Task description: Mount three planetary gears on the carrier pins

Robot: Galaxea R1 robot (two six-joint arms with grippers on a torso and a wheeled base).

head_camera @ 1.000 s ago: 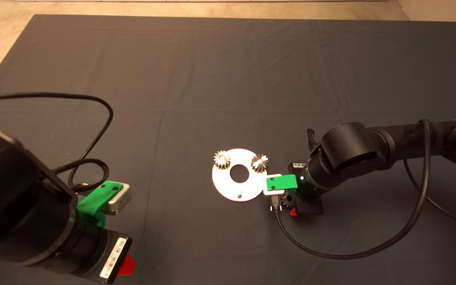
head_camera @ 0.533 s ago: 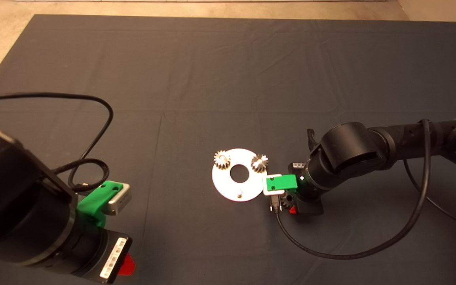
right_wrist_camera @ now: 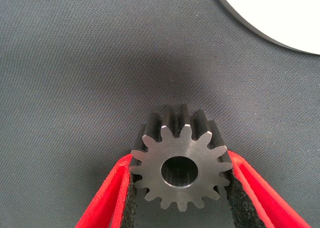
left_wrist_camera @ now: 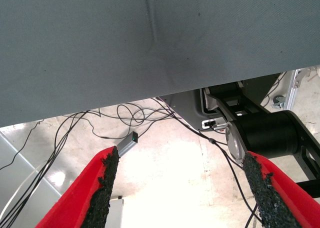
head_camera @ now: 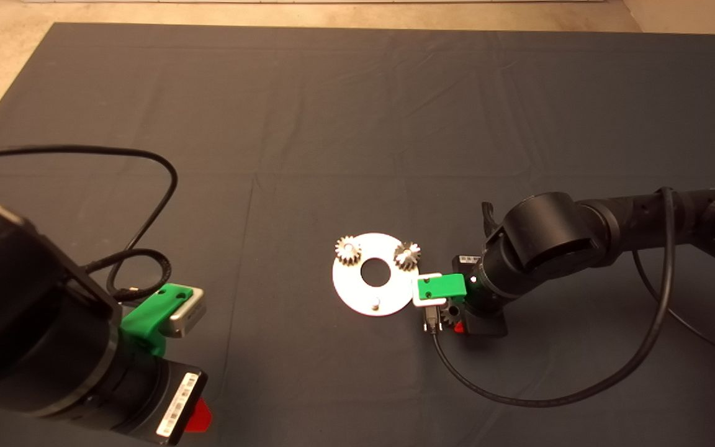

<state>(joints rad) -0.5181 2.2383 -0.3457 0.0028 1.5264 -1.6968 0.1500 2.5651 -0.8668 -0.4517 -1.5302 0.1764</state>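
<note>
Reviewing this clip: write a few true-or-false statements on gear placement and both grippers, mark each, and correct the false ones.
1. Two small silvery toothed gears sit on the flat white disc. True.
2. All three pins carry gears. False: one short metal pin stands bare.
3. The right gripper grips a third grey gear between its pads. True.
4. That gear is over the disc. False: it is beside it, over the dark mat.
5. The left gripper is shut. False: open, empty.

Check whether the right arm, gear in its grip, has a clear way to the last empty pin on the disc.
Probably yes. The right gripper holds the third gear beside the white disc; the bare pin stands on the disc's near side with nothing between.
</note>
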